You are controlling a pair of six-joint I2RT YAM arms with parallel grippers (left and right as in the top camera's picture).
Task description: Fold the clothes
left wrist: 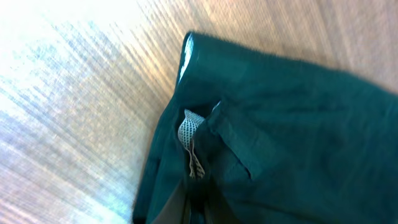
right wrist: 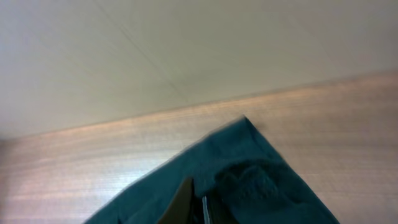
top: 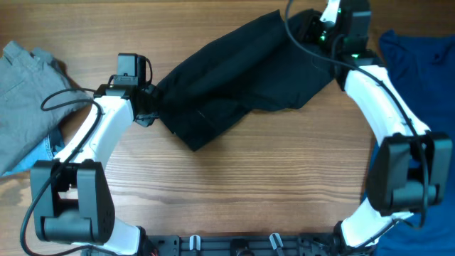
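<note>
A dark garment point(top: 242, 78) lies stretched slantwise across the far middle of the wooden table. My left gripper point(top: 148, 107) is shut on its lower left end; the left wrist view shows the dark teal cloth point(left wrist: 286, 137) with a white mesh tag point(left wrist: 188, 134) bunched at the jaws point(left wrist: 199, 211). My right gripper point(top: 316, 32) is shut on its upper right end; the right wrist view shows a corner of the cloth point(right wrist: 249, 174) gathered round the fingers point(right wrist: 198, 208).
A grey garment point(top: 25, 92) over a light blue piece point(top: 44, 151) lies at the left edge. A blue garment point(top: 419, 71) lies at the right edge. Bare wood point(top: 249, 185) fills the front of the table.
</note>
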